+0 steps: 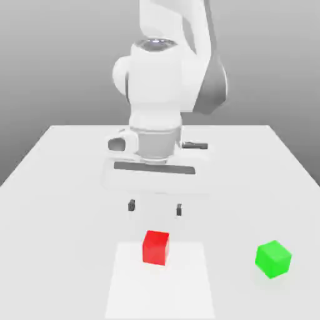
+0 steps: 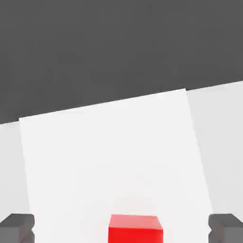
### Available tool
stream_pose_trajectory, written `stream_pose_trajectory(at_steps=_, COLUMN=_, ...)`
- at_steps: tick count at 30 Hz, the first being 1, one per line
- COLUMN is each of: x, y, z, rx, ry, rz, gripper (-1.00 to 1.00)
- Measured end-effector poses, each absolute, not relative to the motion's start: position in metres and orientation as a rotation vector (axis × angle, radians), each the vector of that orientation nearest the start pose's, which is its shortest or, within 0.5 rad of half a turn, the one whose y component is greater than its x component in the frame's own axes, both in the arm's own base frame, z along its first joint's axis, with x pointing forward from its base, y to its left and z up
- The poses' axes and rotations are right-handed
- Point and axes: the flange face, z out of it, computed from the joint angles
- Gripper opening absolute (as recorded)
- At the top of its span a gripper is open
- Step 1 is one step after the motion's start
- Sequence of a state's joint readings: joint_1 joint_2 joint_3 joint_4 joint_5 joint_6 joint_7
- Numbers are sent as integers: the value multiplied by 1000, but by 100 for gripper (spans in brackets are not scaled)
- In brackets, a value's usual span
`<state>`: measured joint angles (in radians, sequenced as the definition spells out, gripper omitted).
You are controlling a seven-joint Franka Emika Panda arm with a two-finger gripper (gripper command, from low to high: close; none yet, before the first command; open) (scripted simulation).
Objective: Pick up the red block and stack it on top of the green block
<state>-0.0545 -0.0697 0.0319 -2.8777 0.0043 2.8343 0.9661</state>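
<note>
gripper point(image 1: 155, 207) open above table point(image 1: 56, 187), red block point(image 1: 155, 247), green block point(image 1: 273, 259) apart

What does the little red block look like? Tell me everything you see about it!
The red block is a small, bright red cube with plain, matte faces and no markings. It sits flat and upright on the white table, on a brighter white patch of it. Nothing touches it except the table. The robot's hand hangs just above and behind it, fingers open, not holding it. The green block sits apart, toward the exterior view's right.
</note>
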Motion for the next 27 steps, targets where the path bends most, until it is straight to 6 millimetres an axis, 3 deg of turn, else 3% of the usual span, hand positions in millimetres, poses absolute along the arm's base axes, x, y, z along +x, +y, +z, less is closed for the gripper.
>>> stream_pose_trajectory(at_steps=6, x=346, y=-9, z=151, rx=-2757, ry=1505, rz=0, gripper=0)
stream_pose_trajectory(at_steps=7, x=345, y=-9, z=146, rx=-2757, ry=1505, rz=1, gripper=-100)
stream_pose_trajectory(at_steps=14, x=345, y=-8, z=146, rx=-2758, ry=1505, rz=-1, gripper=-100)
stream_pose_trajectory(at_steps=21, x=346, y=-8, z=200, rx=-2758, ry=1504, rz=-1, gripper=-100)
stream_pose_trajectory(at_steps=23, x=355, y=19, z=211, rx=-2784, ry=1460, rz=-2, gripper=-100)
stream_pose_trajectory(at_steps=27, x=372, y=110, z=225, rx=-2842, ry=1349, rz=-6, gripper=-100)
